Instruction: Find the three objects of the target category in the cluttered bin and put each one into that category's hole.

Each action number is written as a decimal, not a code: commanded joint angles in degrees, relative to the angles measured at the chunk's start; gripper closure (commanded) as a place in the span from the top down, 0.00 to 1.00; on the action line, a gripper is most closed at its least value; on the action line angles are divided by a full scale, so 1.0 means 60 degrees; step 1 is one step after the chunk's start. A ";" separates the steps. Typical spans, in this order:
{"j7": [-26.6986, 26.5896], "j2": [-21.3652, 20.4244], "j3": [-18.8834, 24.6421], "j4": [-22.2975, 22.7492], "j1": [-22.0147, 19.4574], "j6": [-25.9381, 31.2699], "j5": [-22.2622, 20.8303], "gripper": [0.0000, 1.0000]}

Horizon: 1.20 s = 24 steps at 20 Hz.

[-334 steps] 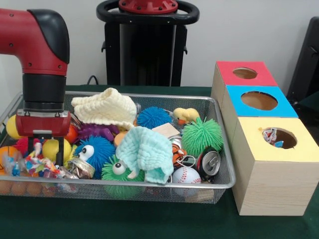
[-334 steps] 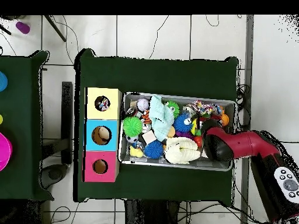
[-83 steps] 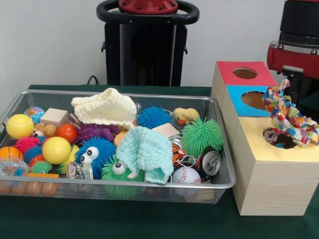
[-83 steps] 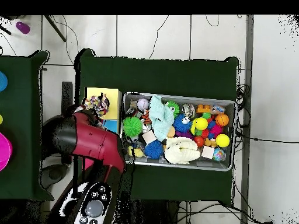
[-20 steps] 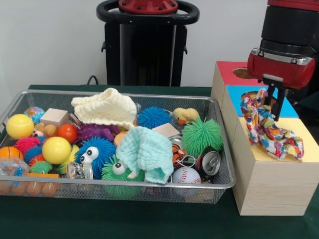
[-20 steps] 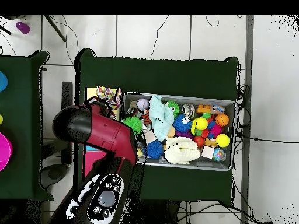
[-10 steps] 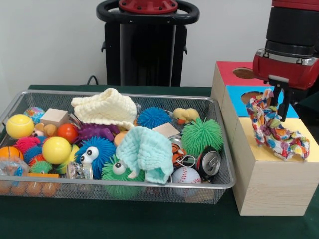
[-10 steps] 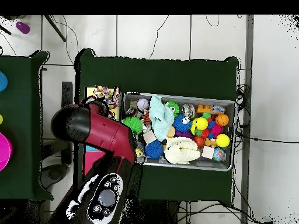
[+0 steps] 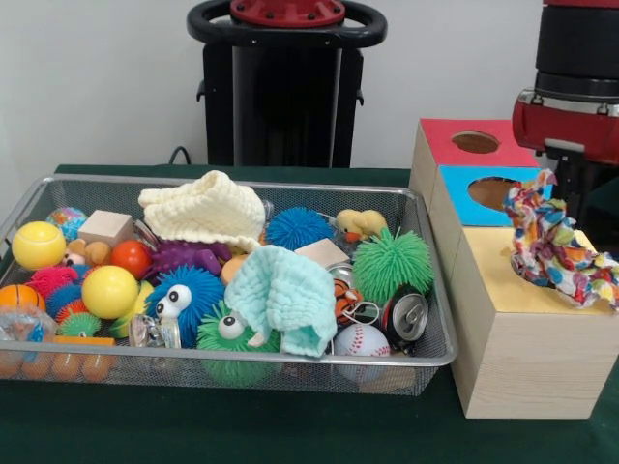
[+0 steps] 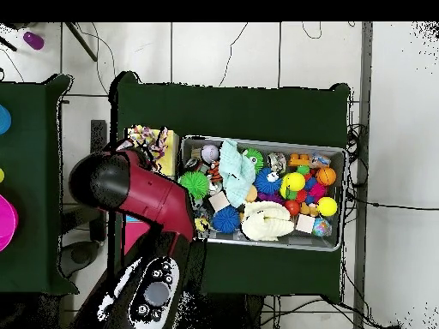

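My gripper (image 9: 561, 198) hangs over the row of boxes at the right and is shut on a knotted toy of patterned cloth strips (image 9: 556, 246). The toy dangles from it and drapes over the top of the yellow box (image 9: 503, 290), hiding that box's hole. In the overhead view the toy (image 10: 147, 137) lies on the yellow box (image 10: 169, 143) beside my red arm (image 10: 137, 193), which hides the gripper. The wire mesh bin (image 9: 232, 360) sits left of the boxes, full of toys. No other knotted cloth toy shows in the bin (image 10: 257, 141).
A blue box (image 9: 474, 208) and a red box (image 9: 455, 130), each with a round hole, stand behind the yellow one. The bin holds a pale yellow washcloth (image 9: 205, 208), a mint washcloth (image 9: 282, 295), spiky balls (image 9: 392, 263), a baseball (image 9: 361, 340) and a can (image 9: 406, 314).
In the front view my gripper has moved right and up from the bin to over the boxes, carrying the cloth toy out of the bin to the yellow box's top. The bin's other contents have hardly moved.
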 commanded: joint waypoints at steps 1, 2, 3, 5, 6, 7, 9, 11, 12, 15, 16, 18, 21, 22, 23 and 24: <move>0.3100 -0.0002 0.1475 0.1050 -0.0187 0.1352 0.0750 0.00; 0.3124 -0.0011 0.1499 0.1096 -0.0165 0.1352 0.0796 0.00; 0.3081 0.0002 0.1531 0.1124 -0.0177 0.1297 0.0826 0.00; 0.2962 0.0011 0.1663 0.1231 -0.0198 0.1103 0.0935 0.00; 0.2850 -0.0009 0.1824 0.1372 -0.0243 0.0865 0.1077 0.00; 0.2798 0.0016 0.1861 0.1412 -0.0252 0.0767 0.1102 0.00; 0.2741 0.0124 0.1832 0.1468 -0.0211 0.0719 0.1050 0.00; 0.2713 0.0202 0.1805 0.1489 -0.0199 0.0703 0.1020 0.00; 0.2693 0.0219 0.1810 0.1503 -0.0208 0.0692 0.1007 0.00; 0.2585 0.0241 0.1876 0.1571 -0.0257 0.0589 0.0970 0.00; 0.2550 0.0237 0.1904 0.1597 -0.0280 0.0547 0.0962 0.00; 0.2484 0.0285 0.1878 0.1586 -0.0298 0.0531 0.0863 0.00; 0.2277 0.0298 0.1917 0.1653 -0.0390 0.0392 0.0781 0.00; 0.2250 0.0330 0.1846 0.1628 -0.0380 0.0419 0.0695 0.00; 0.2224 0.0362 0.1776 0.1604 -0.0371 0.0446 0.0608 0.00; 0.2281 0.0429 0.1547 0.1495 -0.0281 0.0505 0.0452 0.00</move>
